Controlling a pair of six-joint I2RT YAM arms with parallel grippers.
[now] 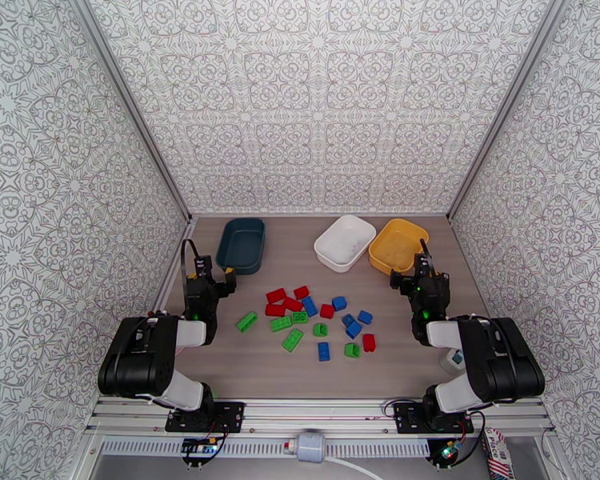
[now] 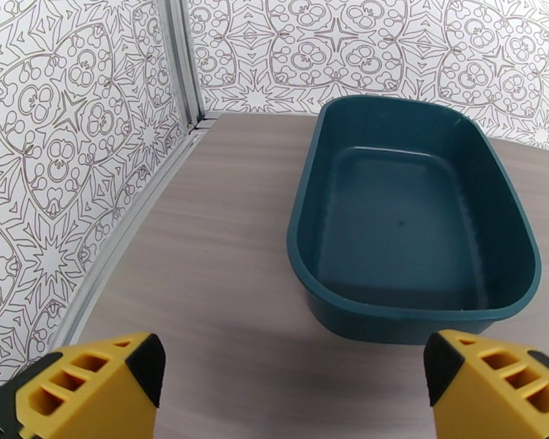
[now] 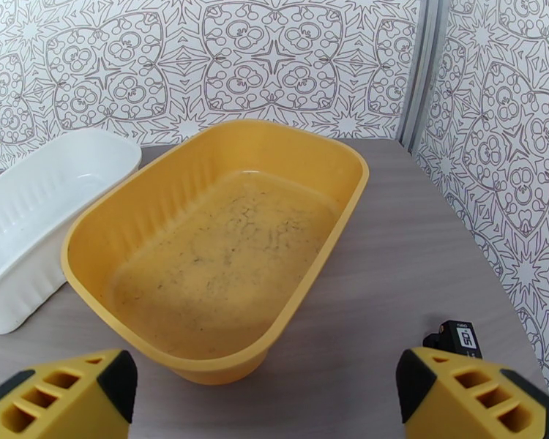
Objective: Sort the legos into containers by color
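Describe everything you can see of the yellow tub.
The yellow tub is a shallow, rounded-rectangular container of glossy plastic with a rolled rim and faintly ribbed walls. It stands upright and empty on the table at the far right; dark specks mark its floor. The white tub sits close against its left side; contact is unclear. The open right pincer hangs just short of it.
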